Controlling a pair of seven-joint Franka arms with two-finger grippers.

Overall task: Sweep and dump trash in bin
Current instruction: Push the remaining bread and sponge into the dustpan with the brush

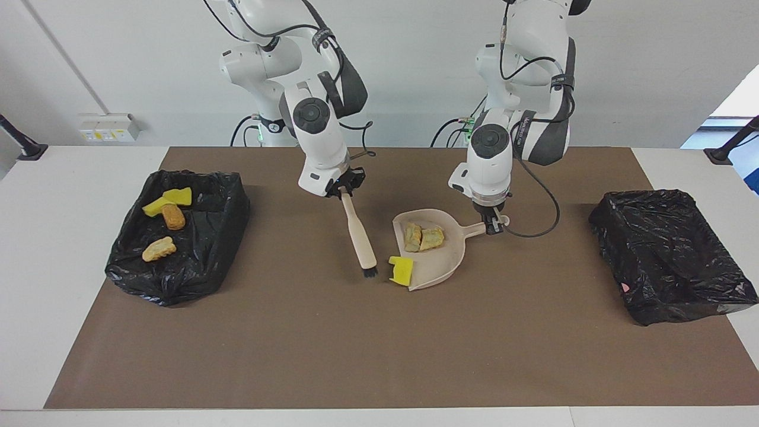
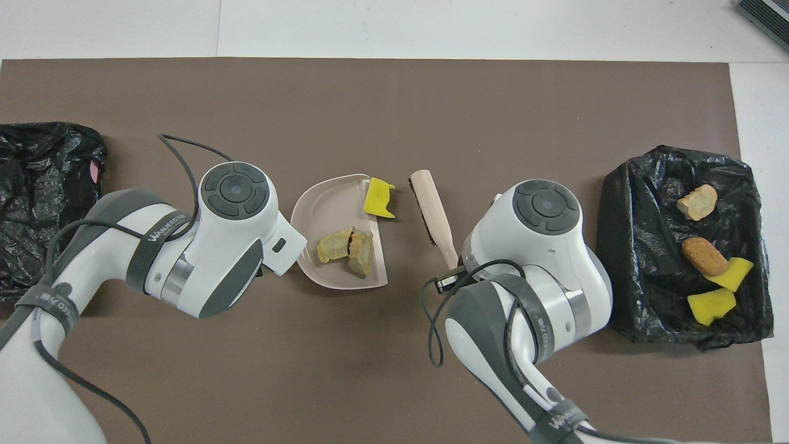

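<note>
Your brown mat [image 1: 379, 356] covers the middle of the white worktop [image 1: 59, 237]. A cable loops from the left arm's wrist down beside the dustpan handle; nothing else lies between the two arms.

Right gripper [image 1: 344, 191]: clamped on the top of the brush [image 1: 362, 237] handle, the brush tilted with its black bristles touching the mat just beside a yellow sponge chunk [image 1: 401, 270].

Left gripper [image 1: 492, 225]: closed on the handle of the beige dustpan [image 1: 442, 267], which sits flat on the mat.

Trash: two tan bread-like lumps [image 1: 423, 237] lie inside the dustpan, touching each other. The yellow sponge chunk rests at the pan's open lip, half on it.

Bin toward the right arm's end [image 1: 178, 267], black-lined: you have two yellow sponge pieces [image 2: 721, 290] and two tan lumps [image 2: 699, 228] in it.

Bin toward the left arm's end [image 1: 670, 255], black-lined: a small pink spot shows on its liner; contents cannot be made out.

Writing: lettering shows on the grey arm bands in the overhead view, too unclear to read with certainty.
</note>
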